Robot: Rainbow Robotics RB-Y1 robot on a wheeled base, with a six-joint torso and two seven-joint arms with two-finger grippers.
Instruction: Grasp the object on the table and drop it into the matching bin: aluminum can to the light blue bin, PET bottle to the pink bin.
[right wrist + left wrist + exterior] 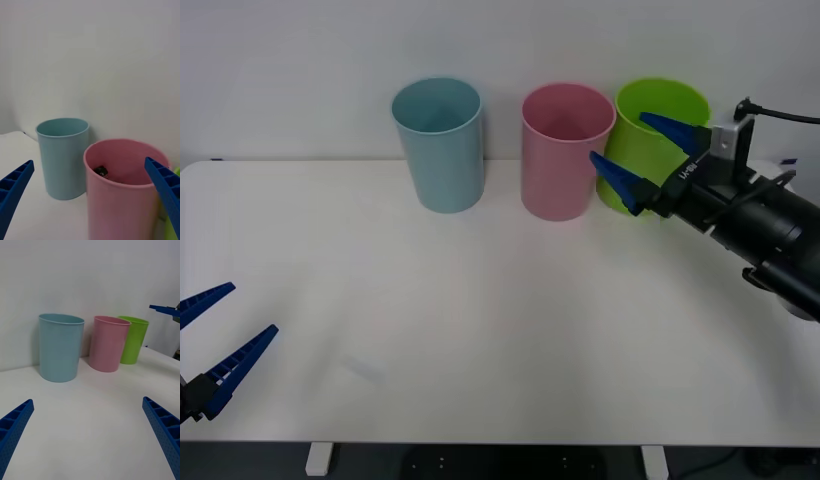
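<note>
The desk [480,330] is a wide white top with a smooth matte face and a rounded far-left corner. Along its far edge, against a pale wall, stand three tall tapered round bins of smooth plastic, each wider at the rim than at the foot: the light blue bin [439,145] toward the left, the pink bin [563,150] in the middle, and a lime green bin [658,140] just beside the pink one on the right. The blue and pink bins stand apart with bare desk between them.

The right gripper [648,152] hangs above the desk at the far right, in front of the green bin and just right of the pink bin's rim. Its blue ribbed fingers [620,180] are spread wide with nothing between them. In the right wrist view, the PET bottle [101,171] shows as a small dark shape lying inside the pink bin, low against the inner wall; little of it can be made out.

The left gripper [208,345] hovers high near the desk's near-left corner, its fingers also spread apart and empty, well away from the bins.

The broad middle of the desk, from the near edge to the row of bins, lies open between the two arms.
</note>
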